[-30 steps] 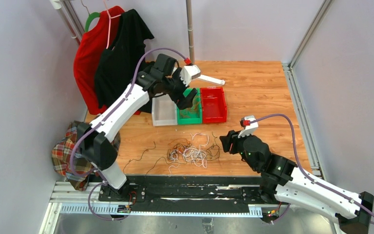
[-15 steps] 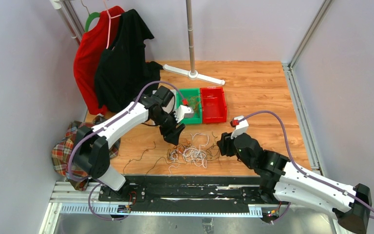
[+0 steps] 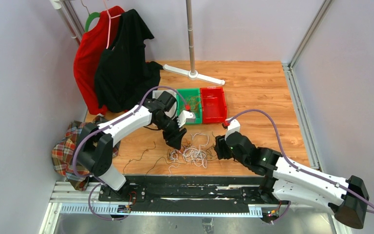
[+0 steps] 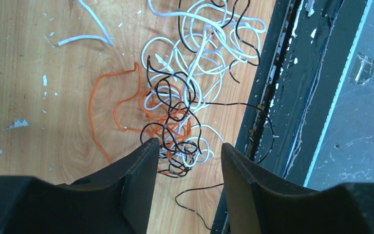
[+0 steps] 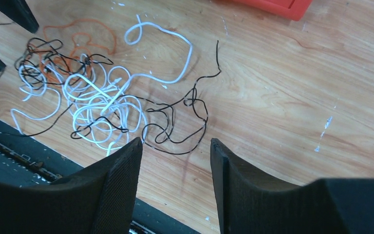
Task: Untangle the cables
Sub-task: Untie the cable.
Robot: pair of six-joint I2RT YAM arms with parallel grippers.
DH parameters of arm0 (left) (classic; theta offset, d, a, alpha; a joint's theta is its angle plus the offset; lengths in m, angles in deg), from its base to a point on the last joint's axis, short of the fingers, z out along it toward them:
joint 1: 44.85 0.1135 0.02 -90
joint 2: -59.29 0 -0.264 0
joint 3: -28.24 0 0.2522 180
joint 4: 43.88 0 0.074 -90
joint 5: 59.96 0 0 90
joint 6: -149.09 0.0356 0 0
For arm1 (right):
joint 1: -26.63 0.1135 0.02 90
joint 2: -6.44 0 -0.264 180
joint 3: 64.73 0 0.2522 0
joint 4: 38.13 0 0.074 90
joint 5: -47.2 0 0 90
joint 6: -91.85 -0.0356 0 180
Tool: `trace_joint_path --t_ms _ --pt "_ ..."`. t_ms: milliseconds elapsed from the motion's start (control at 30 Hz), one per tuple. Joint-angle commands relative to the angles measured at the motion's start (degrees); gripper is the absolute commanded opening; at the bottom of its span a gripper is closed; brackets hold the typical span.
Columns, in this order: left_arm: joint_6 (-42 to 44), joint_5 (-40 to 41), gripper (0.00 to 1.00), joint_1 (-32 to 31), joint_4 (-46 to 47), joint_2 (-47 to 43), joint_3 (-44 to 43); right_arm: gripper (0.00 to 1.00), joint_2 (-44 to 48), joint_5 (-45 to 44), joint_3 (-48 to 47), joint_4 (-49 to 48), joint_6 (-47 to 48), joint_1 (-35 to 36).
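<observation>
White, orange and black cables (image 3: 191, 152) lie tangled on the wooden desk (image 3: 258, 87); left pincer (image 4: 189, 146) and right pincer (image 5: 175, 142) both spread.

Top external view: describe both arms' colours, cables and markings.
Left arm and right arm: white shells on black joints. A purple cable loops along each to a red plug beside a white wrist housing. Fingers are black, textured wedges. Small green lights show on the right arm.

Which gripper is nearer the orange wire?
Left. The left gripper hovers right over the orange wire; the right gripper sits across the tangle, by a black wire.
</observation>
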Motion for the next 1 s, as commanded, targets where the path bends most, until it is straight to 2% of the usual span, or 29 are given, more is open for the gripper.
trace_joint_path --t_ms 0,200,333,567,733,967 --pt "-0.16 -1.02 0.55 -0.81 2.81 -0.08 0.02 0.55 -2.26 -1.74 -0.69 1.47 -0.56 -1.20" --pt "-1.16 0.82 0.58 -0.96 2.48 -3.39 -0.26 0.53 -8.16 3.06 3.76 -7.55 -1.41 -5.05" --pt "-1.02 1.39 0.72 -0.96 -0.58 -6.85 -2.41 0.49 -12.03 3.63 5.01 -13.25 0.63 -6.23" --pt "-2.57 2.72 0.83 -0.87 -3.22 -11.79 -7.72 0.26 -16.13 5.16 3.30 -18.98 4.04 -6.88" --pt "-3.53 3.74 0.85 -0.78 -4.07 -13.27 -10.46 0.02 -14.79 6.00 -0.70 -16.03 6.41 -6.93" --pt "-3.70 3.60 0.86 -0.08 -4.60 -15.97 -12.44 0.01 -6.74 7.57 -9.28 -8.62 9.08 -6.88"
